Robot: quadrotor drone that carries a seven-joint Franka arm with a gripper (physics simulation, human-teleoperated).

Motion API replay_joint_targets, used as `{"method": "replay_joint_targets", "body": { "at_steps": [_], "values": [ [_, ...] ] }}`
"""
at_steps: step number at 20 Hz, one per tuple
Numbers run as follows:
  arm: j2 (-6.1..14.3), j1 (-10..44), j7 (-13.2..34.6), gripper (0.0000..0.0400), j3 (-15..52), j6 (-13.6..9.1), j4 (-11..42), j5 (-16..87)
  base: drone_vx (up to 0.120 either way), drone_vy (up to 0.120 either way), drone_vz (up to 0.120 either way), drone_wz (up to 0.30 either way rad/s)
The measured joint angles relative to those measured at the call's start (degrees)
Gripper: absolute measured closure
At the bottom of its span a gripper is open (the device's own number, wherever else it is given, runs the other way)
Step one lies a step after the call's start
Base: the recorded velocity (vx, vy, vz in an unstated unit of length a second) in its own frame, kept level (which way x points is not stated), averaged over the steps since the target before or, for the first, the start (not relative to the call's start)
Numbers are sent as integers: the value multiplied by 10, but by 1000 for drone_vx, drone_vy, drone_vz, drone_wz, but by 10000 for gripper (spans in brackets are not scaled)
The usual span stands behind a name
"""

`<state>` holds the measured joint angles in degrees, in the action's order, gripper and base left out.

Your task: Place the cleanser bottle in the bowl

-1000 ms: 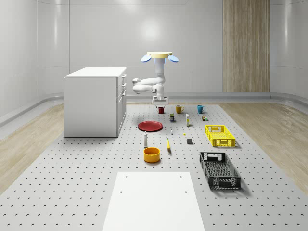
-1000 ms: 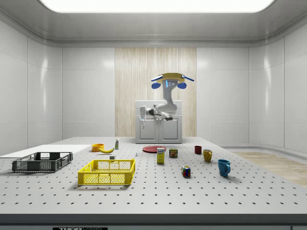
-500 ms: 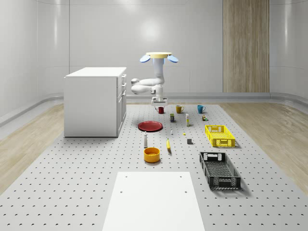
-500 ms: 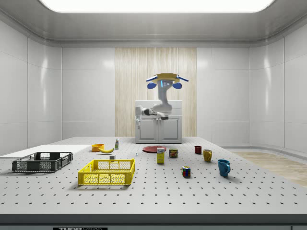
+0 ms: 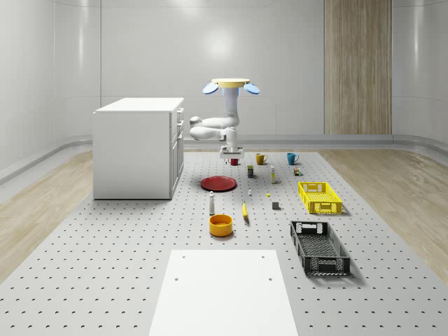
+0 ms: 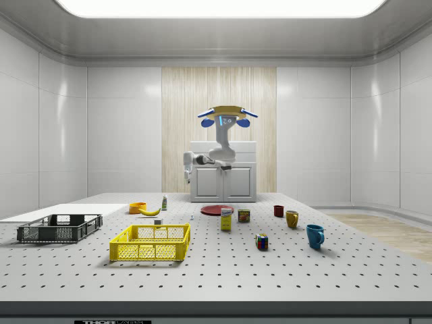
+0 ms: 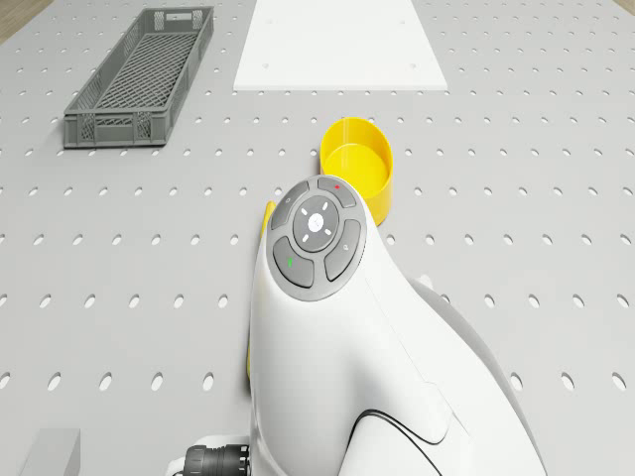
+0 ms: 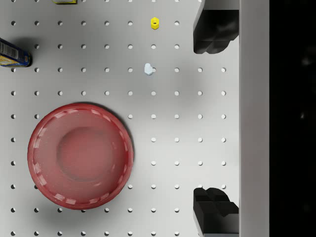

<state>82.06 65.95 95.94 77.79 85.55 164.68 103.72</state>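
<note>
Legible text, labels, brands, numbers: none can be read with certainty.

- Side view, strip point(image 6: 111, 322) along the lower edge of the desk point(image 6: 223, 277): a line of pale characters, cut off by the picture's edge, not readable.
- Carton point(image 6: 226, 219) on the desk, side view: printed label with a dark band near the top, wording too small to make out.
- Can point(image 6: 244, 215) just beside the carton: coloured label, wording not readable.
- Can point(image 8: 15, 53), wrist view: blue and yellow wrapper, lettering indistinct.
- Arm's button pad point(image 7: 316, 236), drone view: one red dot, one green dot, no characters.
</note>
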Motion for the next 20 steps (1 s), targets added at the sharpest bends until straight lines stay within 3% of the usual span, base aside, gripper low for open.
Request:
{"method": "replay_joint_targets", "body": {
  "at_steps": [5, 9, 20],
  "values": [
    [6, 1, 1, 0, 1, 6, 0, -3, 120, 0, -8, 0],
    [11, 3, 2, 0, 2, 11, -1, -5, 120, 0, -110, 0],
    [23, 5, 4, 0, 4, 22, -1, -10, 120, 0, 0, 0]
  ]
}}
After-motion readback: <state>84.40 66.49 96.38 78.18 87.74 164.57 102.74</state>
